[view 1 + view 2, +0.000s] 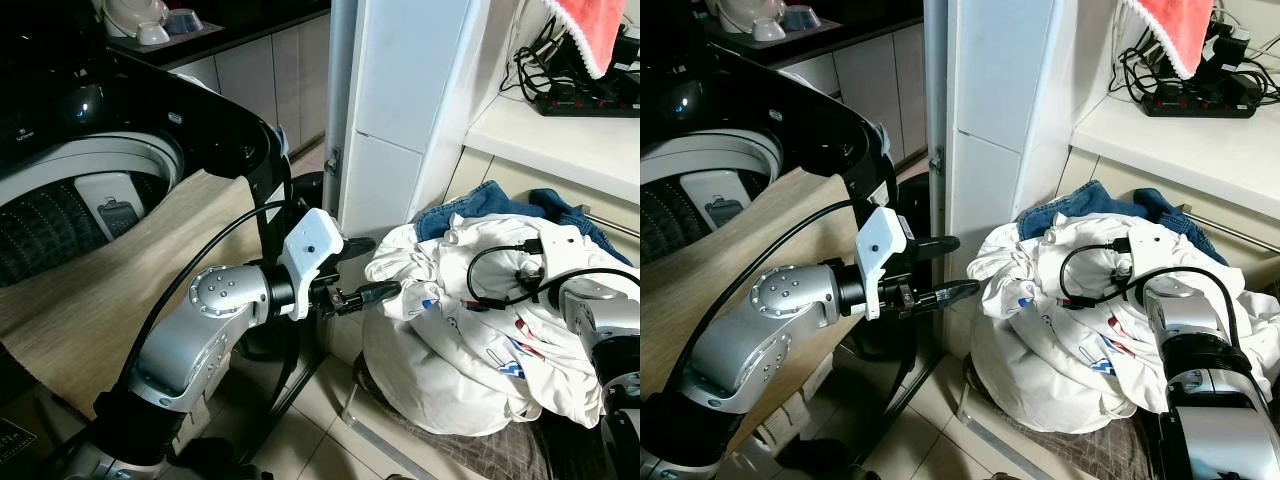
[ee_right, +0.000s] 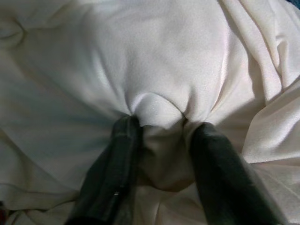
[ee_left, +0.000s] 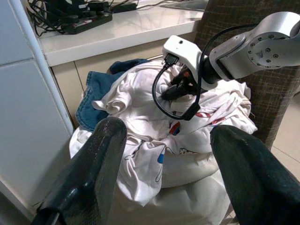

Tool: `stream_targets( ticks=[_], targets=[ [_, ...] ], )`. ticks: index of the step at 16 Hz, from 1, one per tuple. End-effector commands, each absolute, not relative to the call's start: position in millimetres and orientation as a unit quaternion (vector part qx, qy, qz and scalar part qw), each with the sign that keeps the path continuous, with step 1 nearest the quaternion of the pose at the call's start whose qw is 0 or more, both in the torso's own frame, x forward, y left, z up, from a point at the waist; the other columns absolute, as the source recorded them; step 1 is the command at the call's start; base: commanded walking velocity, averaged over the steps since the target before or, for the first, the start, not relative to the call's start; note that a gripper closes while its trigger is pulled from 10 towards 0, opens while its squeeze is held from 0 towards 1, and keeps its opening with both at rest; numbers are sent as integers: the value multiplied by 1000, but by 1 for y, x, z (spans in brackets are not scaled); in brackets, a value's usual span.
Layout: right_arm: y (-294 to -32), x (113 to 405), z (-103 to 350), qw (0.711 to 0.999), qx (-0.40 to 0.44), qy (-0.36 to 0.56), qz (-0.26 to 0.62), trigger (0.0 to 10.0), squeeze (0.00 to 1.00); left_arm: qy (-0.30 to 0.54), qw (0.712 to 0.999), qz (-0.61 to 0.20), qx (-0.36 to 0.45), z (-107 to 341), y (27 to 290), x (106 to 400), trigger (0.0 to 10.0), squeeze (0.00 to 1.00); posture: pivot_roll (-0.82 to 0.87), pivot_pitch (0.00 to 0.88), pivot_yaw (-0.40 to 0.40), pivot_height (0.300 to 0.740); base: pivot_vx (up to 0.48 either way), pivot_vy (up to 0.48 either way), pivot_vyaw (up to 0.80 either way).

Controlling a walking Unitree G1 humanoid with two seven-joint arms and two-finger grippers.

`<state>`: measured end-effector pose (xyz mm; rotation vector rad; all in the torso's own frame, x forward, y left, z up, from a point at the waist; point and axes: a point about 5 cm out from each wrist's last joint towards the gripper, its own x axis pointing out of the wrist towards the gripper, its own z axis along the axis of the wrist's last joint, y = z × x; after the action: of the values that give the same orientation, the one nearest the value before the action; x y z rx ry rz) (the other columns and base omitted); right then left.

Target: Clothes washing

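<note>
A heap of laundry sits low on the right, with a white printed garment (image 1: pixel 450 330) on top and blue jeans (image 1: pixel 482 199) behind it. My right gripper (image 1: pixel 525 272) presses down into the white garment, its two black fingers (image 2: pixel 123 154) pinched on a raised fold of the cloth. My left gripper (image 1: pixel 372 268) reaches in from the left, open and empty, its tips just short of the heap's left edge. In the left wrist view its fingers (image 3: pixel 93 164) stand wide apart before the pile. The top-loading washer (image 1: pixel 60 210) stands open at the far left.
A beige mat (image 1: pixel 120 290) drapes over the washer's front. A white cabinet column (image 1: pixel 400 110) rises between washer and heap. Above the heap, a shelf (image 1: pixel 560 140) carries a power strip (image 1: pixel 590 100) and cables, with a red towel (image 1: pixel 595 30) hanging over it. Bowls (image 1: pixel 150 20) sit on the back counter.
</note>
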<state>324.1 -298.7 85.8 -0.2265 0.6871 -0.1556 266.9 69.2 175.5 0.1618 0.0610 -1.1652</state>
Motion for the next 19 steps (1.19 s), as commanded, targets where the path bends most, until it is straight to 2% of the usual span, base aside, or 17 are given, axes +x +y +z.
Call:
stream_targets(
  ticks=[1,9,12,14,15,17,19],
  targets=[
    [-300,327,90,934,-106,331,-78,0,0,31,831,-549,83,177,70,267,10000,0,-83,0,12,740,0,0,0],
    [-296,333,104,947,-102,302,-49,0,0,26,837,-540,86,178,71,270,10000,0,-82,0,12,740,0,0,0],
    [-289,335,135,964,-73,257,-3,0,0,12,849,-521,84,182,74,275,10000,0,-84,0,13,740,0,0,0],
    [-271,332,184,982,-28,163,90,0,0,-22,866,-493,78,193,76,283,10000,0,-84,0,13,740,0,0,0],
    [-265,329,199,983,-25,139,122,0,0,-33,871,-483,77,197,77,285,10000,0,-84,0,13,740,0,0,0],
    [-244,314,244,969,-10,73,235,0,0,-73,882,-460,71,213,75,294,10000,0,-95,0,19,740,0,0,0],
    [-229,301,274,953,13,19,302,0,0,-106,885,-449,58,227,72,297,10000,0,-95,0,19,740,0,0,0]
  ],
)
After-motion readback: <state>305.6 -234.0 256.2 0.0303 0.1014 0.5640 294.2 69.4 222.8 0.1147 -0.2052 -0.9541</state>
